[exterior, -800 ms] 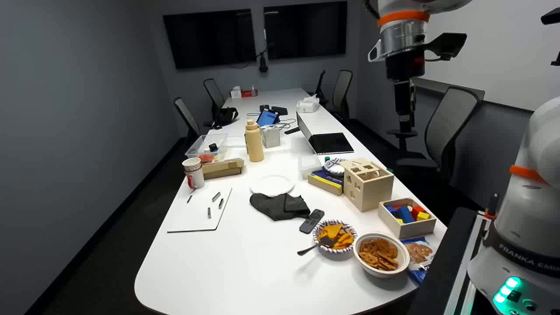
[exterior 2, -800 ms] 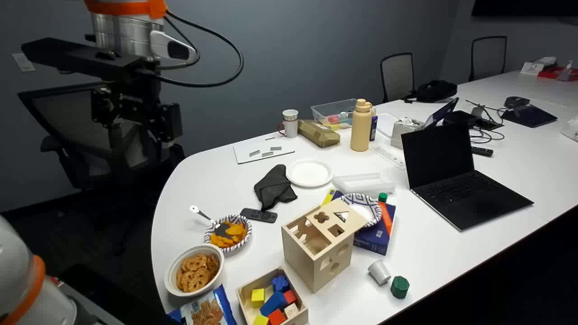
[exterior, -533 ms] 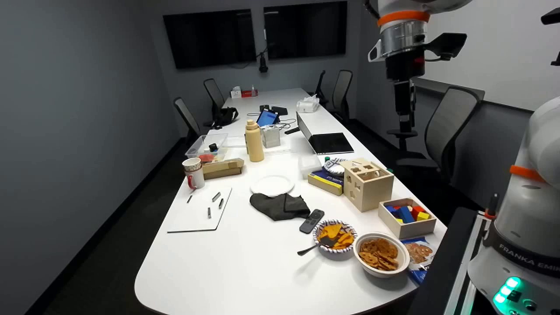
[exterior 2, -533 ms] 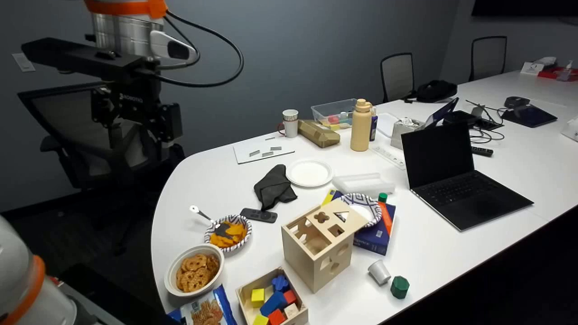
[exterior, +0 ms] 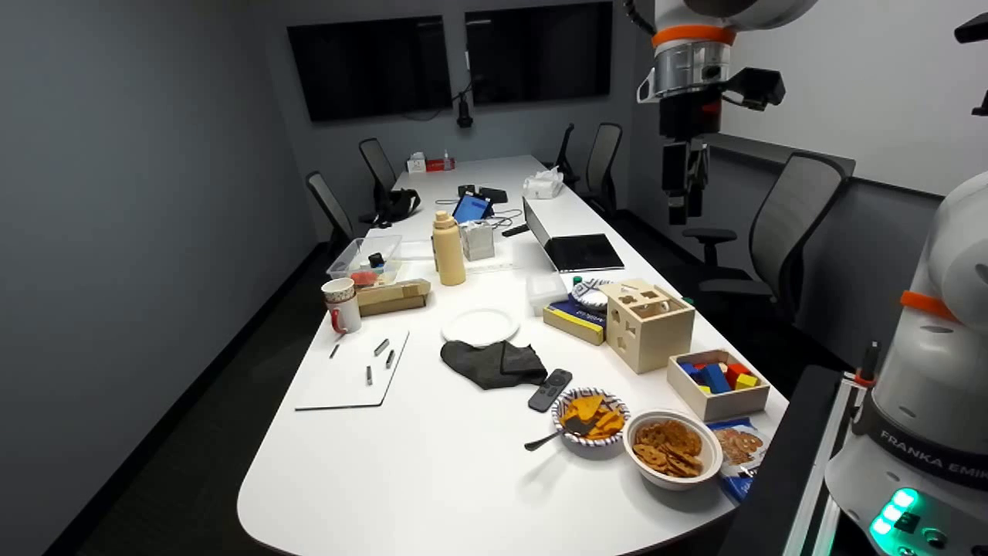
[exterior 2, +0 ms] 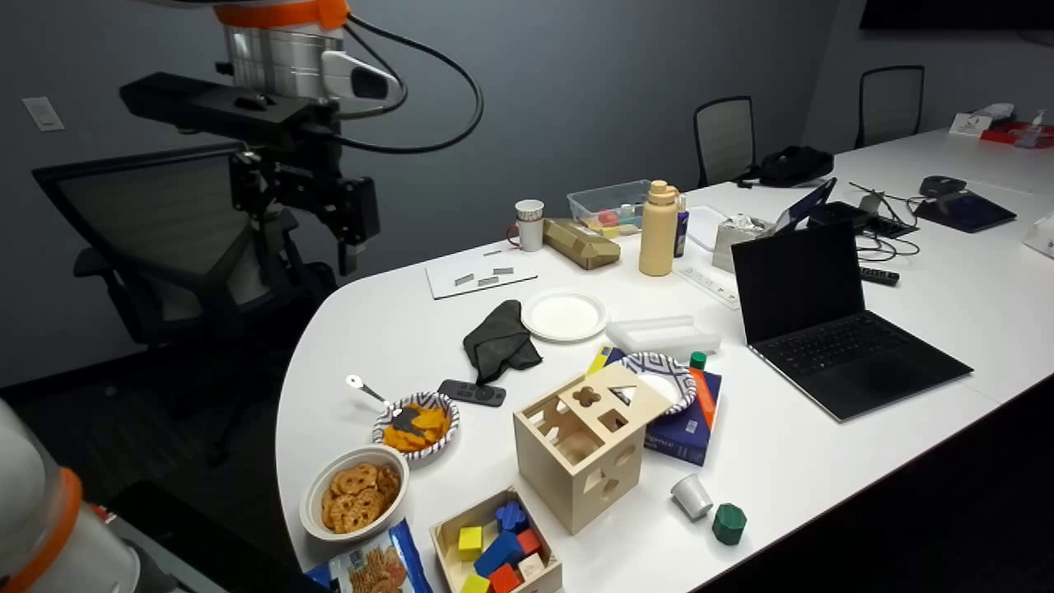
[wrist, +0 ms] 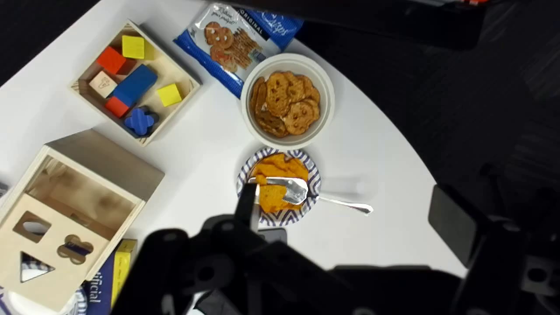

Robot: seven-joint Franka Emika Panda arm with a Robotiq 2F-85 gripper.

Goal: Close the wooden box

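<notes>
Slightly blurred in an exterior view, my claw (exterior 2: 310,259) shows soft-edged and nearly black in the wrist view. Soft light brightens the white table (exterior: 401,479), where a metal utensil (wrist: 298,189) glints beside a faint shadow. My green lamps (exterior: 892,513) glare; beyond the table's edge, the dim floor (exterior: 170,479) falls into near blackness.

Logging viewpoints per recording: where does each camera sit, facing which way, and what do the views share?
Exterior view: at the rounded end of the table, facing lengthwise toward wall screens; robot base and gripper at frame right.
Exterior view: beside the table, facing diagonally across toward a grey wall; gripper and part of the base at frame left.
Wrist view: mounted by the gripper, looking down on the pretzel bowl; spread fingers at bottom.
All three share the wooden shape-sorter box.
</notes>
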